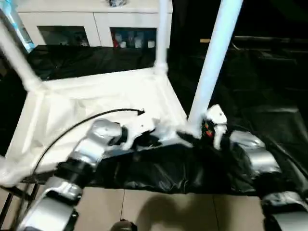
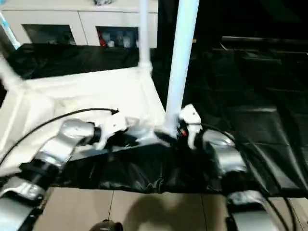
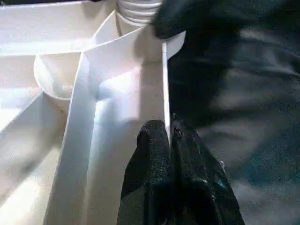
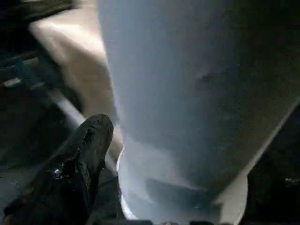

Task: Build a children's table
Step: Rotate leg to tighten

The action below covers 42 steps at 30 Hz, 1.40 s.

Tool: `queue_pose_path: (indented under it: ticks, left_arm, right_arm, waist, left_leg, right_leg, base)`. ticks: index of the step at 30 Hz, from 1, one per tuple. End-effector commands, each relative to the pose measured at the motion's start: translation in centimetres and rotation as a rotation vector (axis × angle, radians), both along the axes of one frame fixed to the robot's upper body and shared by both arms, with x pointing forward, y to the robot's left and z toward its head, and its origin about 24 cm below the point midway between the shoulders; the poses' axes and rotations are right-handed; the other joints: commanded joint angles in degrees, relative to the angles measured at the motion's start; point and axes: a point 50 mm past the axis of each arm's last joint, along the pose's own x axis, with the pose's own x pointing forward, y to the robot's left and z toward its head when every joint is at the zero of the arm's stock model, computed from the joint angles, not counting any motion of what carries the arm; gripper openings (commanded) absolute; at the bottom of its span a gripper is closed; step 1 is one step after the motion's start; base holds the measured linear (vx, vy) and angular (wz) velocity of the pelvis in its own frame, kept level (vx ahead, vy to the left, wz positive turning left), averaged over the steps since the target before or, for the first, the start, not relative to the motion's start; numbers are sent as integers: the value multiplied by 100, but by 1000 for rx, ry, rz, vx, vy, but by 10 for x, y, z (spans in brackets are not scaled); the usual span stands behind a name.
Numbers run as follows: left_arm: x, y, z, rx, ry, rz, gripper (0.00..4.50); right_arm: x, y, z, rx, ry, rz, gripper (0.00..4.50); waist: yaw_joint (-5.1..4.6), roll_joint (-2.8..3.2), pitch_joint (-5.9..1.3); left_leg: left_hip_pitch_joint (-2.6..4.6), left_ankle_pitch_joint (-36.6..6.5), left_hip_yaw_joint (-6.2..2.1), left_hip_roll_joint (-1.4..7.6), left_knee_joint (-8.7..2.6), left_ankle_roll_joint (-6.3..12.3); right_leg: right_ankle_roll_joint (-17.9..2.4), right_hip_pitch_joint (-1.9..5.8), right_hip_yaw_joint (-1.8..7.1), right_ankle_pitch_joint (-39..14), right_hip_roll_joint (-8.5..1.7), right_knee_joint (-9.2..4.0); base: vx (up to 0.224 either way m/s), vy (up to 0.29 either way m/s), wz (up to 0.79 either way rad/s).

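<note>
— Black sheeting [image 1: 250, 91] covers the work surface, with pale floor [image 1: 159, 209] showing along the near edge and a white cabinet [image 1: 91, 24] with glass doors at the back. Where's the table?

— Upside down on that sheeting: the tabletop [image 1: 96, 103] lies with its ribbed underside up, slightly left of centre. Three legs show standing up out of its corners: the near-right leg [image 1: 214, 57], the far-right leg [image 1: 162, 33] and the far-left leg [image 1: 17, 57], which leans.

— And the near-right one?

— Its flared bottom sits at the near-right corner socket [image 3: 140, 28]; how deep it goes I can't tell (the wrist pictures crowd in too close).

— Left gripper?

— The left gripper [image 3: 168, 140] is at the tabletop's near-right rim, just beside that socket. Its two black fingers [image 3: 152, 159] are pressed together on the thin rim wall [image 3: 165, 84], one finger each side.

— Right gripper?

— The right gripper [image 1: 199, 129] is against the base of the near-right leg. One black finger [image 4: 79, 173] lies beside the leg's flare; the fingers are about half spread, not clamped.

— Anything else?

— A black cable [image 1: 82, 122] arcs over the left forearm [image 1: 94, 144], and the right forearm [image 1: 252, 154] rests over the sheeting at the right
</note>
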Motion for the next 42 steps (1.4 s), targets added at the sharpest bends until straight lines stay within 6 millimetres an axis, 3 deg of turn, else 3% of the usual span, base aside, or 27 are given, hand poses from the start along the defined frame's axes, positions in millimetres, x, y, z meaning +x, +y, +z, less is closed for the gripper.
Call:
queue_pose_path:
  ticks: [1,7,13,15,16,18,19,20,23,26,29,31,33,34,36,37,38,39,42]
  left_arm:
    - [-2,-12,13,-38,-29,-103,0]
    - [-2,-3,11,-2,-19,-126,0]
    - [2,-4,9,-21,-32,-53,0]
    - [10,-6,6,-13,-50,56,0]
    - [13,-8,6,-18,-66,107,0]
    - [18,-12,6,-24,-74,169,0]
    - [21,-18,5,-22,-94,230,0]
    - [23,-23,3,-16,-97,270,0]
    - [26,-32,2,-15,-110,335,0]
    - [22,-54,1,-54,-110,349,0]
    - [17,-60,-3,-35,-123,314,0]
    - [14,-59,-5,-43,-150,288,0]
    - [14,-57,-5,-52,-151,286,0]
    - [11,-54,-3,-77,-155,241,0]
    - [10,-51,-2,-81,-145,228,0]
    - [8,-47,-2,-85,-132,199,0]
    - [8,-47,-2,-85,-132,199,0]
    - [5,-39,-1,-79,-129,148,0]
    - [1,-34,-1,-87,-110,101,0]
  right_arm:
    - [-9,15,0,14,39,174,380]
    - [-13,19,-1,5,73,267,335]
    - [-11,23,-5,19,79,198,304]
    - [-3,23,-12,-2,61,38,288]
    - [0,23,-16,-13,56,-39,276]
    - [5,24,-20,-25,56,-149,274]
    - [10,27,-26,-17,79,-274,272]
    - [13,30,-29,-12,90,-361,271]
    - [18,38,-32,3,101,-502,270]
    - [22,57,-33,27,99,-639,270]
    - [23,64,-29,13,34,-642,270]
    - [27,64,-19,65,-17,-641,326]
    - [27,62,-17,75,-22,-628,342]
    - [27,56,-14,60,-51,-581,349]
    - [27,51,-12,53,-62,-534,374]
    - [25,45,-10,33,-81,-478,383]
    - [25,45,-10,33,-81,-478,383]
    - [21,38,-9,4,-84,-367,383]
    - [18,34,-8,4,-82,-291,383]
  waist:
    - [12,-13,-354]
    - [35,-6,-371]
    - [59,-12,-379]
    - [50,-24,-362]
    - [17,-10,-331]
    - [-4,-10,-308]
    - [-38,-7,-294]
    - [-63,14,-300]
    - [-90,5,-306]
    - [-96,18,-323]
    - [-78,28,-336]
    - [-83,51,-334]
    - [-80,44,-350]
    - [-78,70,-346]
    - [-87,43,-356]
    - [-89,3,-388]
    - [-72,19,-402]
    - [-80,12,-412]
    - [-75,18,-420]
  left_leg:
    - [161,-1174,-121,366,-355,484]
    - [169,-1035,-116,368,-343,436]
    - [169,-924,-112,363,-327,475]
    - [169,-1038,-110,363,-344,407]
    - [196,-1306,-122,361,-387,220]
    - [221,-1558,-127,353,-419,63]
    - [221,-1743,-150,356,-454,-69]
    - [249,-1828,-152,354,-461,-138]
    - [243,-1796,-153,341,-465,-180]
    - [227,-1607,-144,333,-456,-121]
    - [212,-1542,-138,317,-445,-44]
    - [212,-1573,-147,323,-456,-16]
    - [201,-1510,-143,322,-446,22]
    - [196,-1465,-146,322,-444,64]
    - [183,-1411,-141,323,-437,103]
    - [164,-1052,-127,322,-388,245]
    - [159,-908,-136,319,-370,304]
    - [140,-711,-121,306,-335,452]
    - [106,-465,-102,307,-279,719]
  right_leg:
    - [-1519,250,245,53,-453,-387]
    - [-1578,237,257,195,-464,-365]
    - [-1587,234,253,299,-466,-350]
    - [-1556,226,261,52,-474,-371]
    - [-1514,197,271,-395,-480,-424]
    - [-1459,190,279,-817,-485,-463]
    - [-1338,201,291,-1162,-499,-497]
    - [-1295,183,301,-1198,-486,-503]
    - [-1267,186,315,-1041,-485,-504]
    - [-1246,194,315,-694,-475,-494]
    - [-1182,213,307,-610,-482,-509]
    - [-1147,219,300,-545,-469,-512]
    - [-1159,236,300,-417,-470,-493]
    - [-1178,233,298,-337,-467,-487]
    - [-1187,253,293,-222,-463,-475]
    - [-1239,268,285,330,-446,-414]
    - [-1276,277,276,516,-454,-382]
    - [-1321,277,264,809,-447,-360]
    - [-1425,268,239,1191,-435,-314]
  base:
    - [0,0,0]
    - [0,0,0]
    - [0,0,0]
    - [0,0,0]
    - [0,0,0]
    - [0,0,0]
    - [0,0,0]
    - [0,0,0]
    - [0,0,0]
    - [0,0,0]
    - [0,0,0]
    - [0,0,0]
    - [0,0,0]
    - [0,0,0]
    - [0,0,0]
    - [0,0,0]
    - [0,0,0]
    - [0,0,0]
    - [0,0,0]
